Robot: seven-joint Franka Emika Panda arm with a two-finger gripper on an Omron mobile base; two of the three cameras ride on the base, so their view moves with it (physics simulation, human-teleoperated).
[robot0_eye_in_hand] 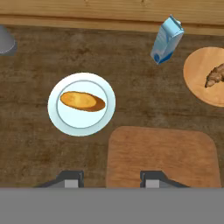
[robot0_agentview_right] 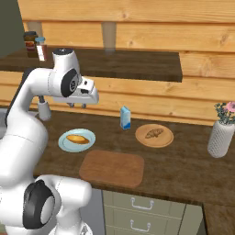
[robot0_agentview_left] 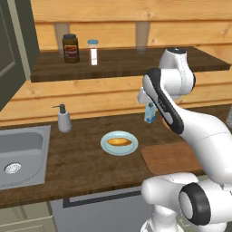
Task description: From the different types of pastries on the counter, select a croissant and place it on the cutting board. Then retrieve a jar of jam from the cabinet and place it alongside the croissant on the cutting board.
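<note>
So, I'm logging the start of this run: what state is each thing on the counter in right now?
Claw: open, holding nothing, hovering above the counter.
Small lumpy golden-tan croissant: lying on the round tan wooden plate, untouched.
Oblong golden-brown loaf: lying on the round pale blue plate.
Flat reddish-brown wooden cutting board: bare.
Blue and white carton: upright, closed.
Dark jar with black lid: upright on the upper shelf, lid on.

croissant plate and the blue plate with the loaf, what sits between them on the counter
In the right base view, a small blue carton stands between the blue plate and the round wooden plate holding the croissant, set slightly further back toward the wall.
</note>
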